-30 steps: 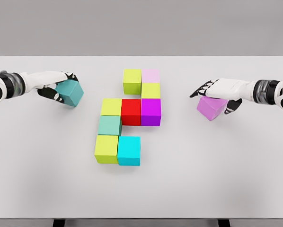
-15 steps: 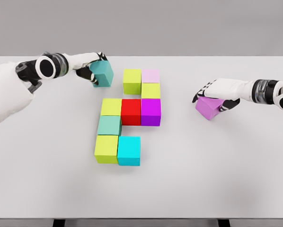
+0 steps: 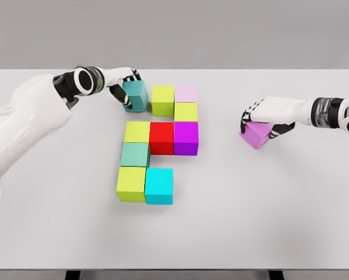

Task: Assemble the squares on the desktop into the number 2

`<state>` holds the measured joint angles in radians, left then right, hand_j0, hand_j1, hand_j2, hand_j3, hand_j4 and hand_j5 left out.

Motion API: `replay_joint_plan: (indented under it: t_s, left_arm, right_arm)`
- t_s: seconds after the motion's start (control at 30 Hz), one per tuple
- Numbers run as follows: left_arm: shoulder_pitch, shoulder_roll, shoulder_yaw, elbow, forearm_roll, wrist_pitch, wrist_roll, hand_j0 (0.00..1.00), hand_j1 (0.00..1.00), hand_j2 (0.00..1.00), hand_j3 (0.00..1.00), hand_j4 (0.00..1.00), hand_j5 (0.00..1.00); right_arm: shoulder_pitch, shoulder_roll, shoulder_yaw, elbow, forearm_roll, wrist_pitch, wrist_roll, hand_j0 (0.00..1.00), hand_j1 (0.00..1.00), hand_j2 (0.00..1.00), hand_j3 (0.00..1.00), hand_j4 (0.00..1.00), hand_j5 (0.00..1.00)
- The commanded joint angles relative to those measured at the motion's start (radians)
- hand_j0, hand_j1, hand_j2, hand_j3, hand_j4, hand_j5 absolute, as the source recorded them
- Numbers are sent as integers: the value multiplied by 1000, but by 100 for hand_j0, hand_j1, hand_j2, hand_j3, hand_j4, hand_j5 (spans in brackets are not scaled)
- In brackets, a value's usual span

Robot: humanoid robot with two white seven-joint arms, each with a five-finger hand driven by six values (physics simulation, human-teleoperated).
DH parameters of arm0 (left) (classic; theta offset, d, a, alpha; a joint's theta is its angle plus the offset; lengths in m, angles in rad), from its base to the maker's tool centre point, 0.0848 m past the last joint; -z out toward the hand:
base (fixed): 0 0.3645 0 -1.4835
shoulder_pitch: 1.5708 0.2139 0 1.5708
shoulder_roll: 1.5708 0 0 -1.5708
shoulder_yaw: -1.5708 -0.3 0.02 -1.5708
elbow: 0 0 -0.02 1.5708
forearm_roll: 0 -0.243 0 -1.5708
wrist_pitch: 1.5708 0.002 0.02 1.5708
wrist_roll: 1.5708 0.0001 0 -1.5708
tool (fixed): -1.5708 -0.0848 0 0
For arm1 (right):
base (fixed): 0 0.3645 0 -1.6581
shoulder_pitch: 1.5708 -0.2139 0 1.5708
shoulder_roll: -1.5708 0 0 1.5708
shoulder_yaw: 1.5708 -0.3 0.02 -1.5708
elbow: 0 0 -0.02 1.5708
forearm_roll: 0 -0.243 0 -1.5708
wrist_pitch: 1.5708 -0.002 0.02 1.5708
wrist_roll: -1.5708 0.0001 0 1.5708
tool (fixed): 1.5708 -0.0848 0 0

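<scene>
- On the tabletop (image 3: 291, 221), mid-field: eight cubes laid flat, faces touching, in a partial figure 2. Lime cube (image 3: 163, 100) and pale pink cube (image 3: 185, 93) form the top row; yellow-green cube (image 3: 185, 111) sits below the pink; yellow cube (image 3: 137, 132), red cube (image 3: 161, 137) and magenta cube (image 3: 185, 137) form the middle row; green cube (image 3: 135, 154) and lime corner cube (image 3: 131, 183) run down the left; cyan cube (image 3: 159, 185) starts the bottom row.
- Teal cube (image 3: 135, 95): at the top row's left end, just beside or touching the lime cube; left hand (image 3: 123, 81) has its fingers clamped on it from above and the far side.
- Violet cube (image 3: 257, 133): well apart to the right, tilted; right hand (image 3: 267, 116) has its fingers closed over its top.
- Handling, judged: cubes look rigid, light, smooth-faced and hard-edged; not fragile, but liable to slide or twist under a loose hold.
- Hold, judged: pinch two opposite side faces near mid-height, leaving the mating face clear.
- Vacancy, judged: bottom row right of cyan, likely for the violet cube.
</scene>
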<state>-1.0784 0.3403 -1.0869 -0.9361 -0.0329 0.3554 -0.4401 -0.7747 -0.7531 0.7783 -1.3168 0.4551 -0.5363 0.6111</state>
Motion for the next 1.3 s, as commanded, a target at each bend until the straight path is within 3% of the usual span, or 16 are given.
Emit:
replay_joint_plan:
  t_s: [0.0,0.1,0.33,0.57,0.7,0.8,1.0,1.17,1.23,1.27]
  left_arm:
    - [0,-14,1,28,-4,-1,4,26,26,26,26,26,26]
    - [0,-18,1,34,-25,-1,4,27,27,27,27,27,27]
    - [-2,-20,2,37,-24,-3,4,27,27,27,27,27,27]
    - [-8,-20,2,28,-21,-3,1,28,28,28,28,28,28]
    - [-8,-20,4,25,-18,-7,0,28,28,28,28,28,28]
    - [-8,-26,2,23,-18,-10,-2,30,30,30,30,30,30]
    - [-8,-26,2,23,-19,-15,0,38,38,38,38,38,38]
    - [-8,-27,4,23,-19,-15,0,44,44,44,44,44,44]
    - [-8,-27,4,23,-19,-15,0,47,47,47,47,47,47]
    - [-8,-27,2,22,-19,-15,0,48,48,48,48,48,48]
  right_arm:
    - [0,-5,-2,-2,-6,-22,0,57,57,57,57,57,57]
    - [-2,-8,-10,-4,-6,-73,0,57,57,57,57,57,57]
    - [0,-52,-14,-104,-19,-75,0,57,57,57,57,57,57]
    - [6,-64,-14,-159,-32,-75,0,57,57,57,57,57,57]
    - [20,-100,-13,-291,-32,-75,0,57,57,57,57,57,57]
    - [41,-118,-13,-346,-32,-75,0,57,57,57,57,57,57]
    - [57,-133,-5,-438,-38,-75,0,58,58,58,58,58,58]
    - [58,-135,16,-444,-79,-75,0,61,61,61,61,61,61]
    - [58,-135,16,-443,-85,-75,0,68,68,68,68,68,68]
    - [60,-138,9,-443,-96,-75,0,78,78,78,78,78,78]
